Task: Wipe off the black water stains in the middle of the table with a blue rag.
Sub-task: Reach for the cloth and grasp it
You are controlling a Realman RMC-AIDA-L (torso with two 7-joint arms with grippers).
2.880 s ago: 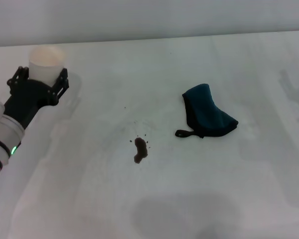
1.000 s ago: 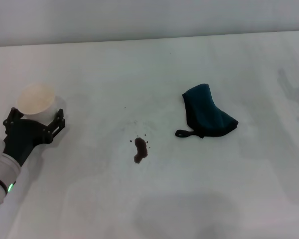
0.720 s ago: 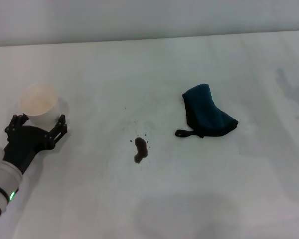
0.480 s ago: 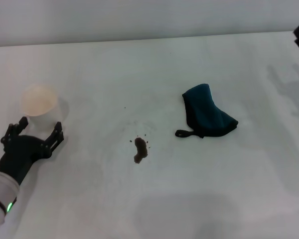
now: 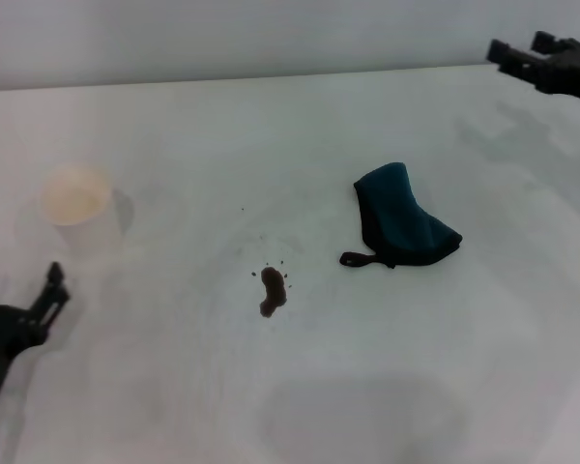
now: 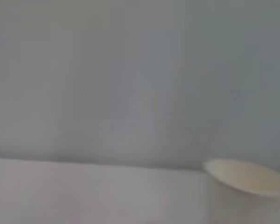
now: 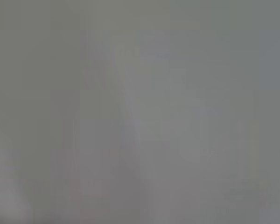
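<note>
right gripper (image 5: 522, 56): near the table's far right corner, well apart from the rag, up and to the rag's right. Two dark fingers (image 5: 503, 48) point left with a gap between them, spread and holding nothing.

left gripper (image 5: 17, 288): at the near left edge, far to the left of the rag and nearer the robot than the cup. Its fingers (image 5: 53, 280) stand wide apart, empty (only one prong shows fully; the other is cut by the picture's edge).

rag (image 5: 402, 230): a crumpled teal heap with black edging, lying on the table right of centre. Its black loop trails toward the stain. Nothing touches it.

stain (image 5: 272, 290): a dark elongated blob with small specks around it, left of the rag and slightly nearer the robot, close but not touching.

cup (image 5: 75, 198): white paper cup, upright, far left of the rag, apart from the left gripper. It also shows at the edge of the left wrist view.

table (image 5: 300, 387): plain white.

step in hand: judged to be the reach for the rag, most likely by the right arm, since that one is nearer.

how to do it well: come down over the raised middle of the heap with the jaws spread wider than the fold, and pinch a thick bunch of cloth (not the thin loop, which would leave the rag dangling). A firm hold low on the cloth should let it press flat over the stain and its specks.

right wrist view: shows only a blank grey blur, so it tells nothing.
</note>
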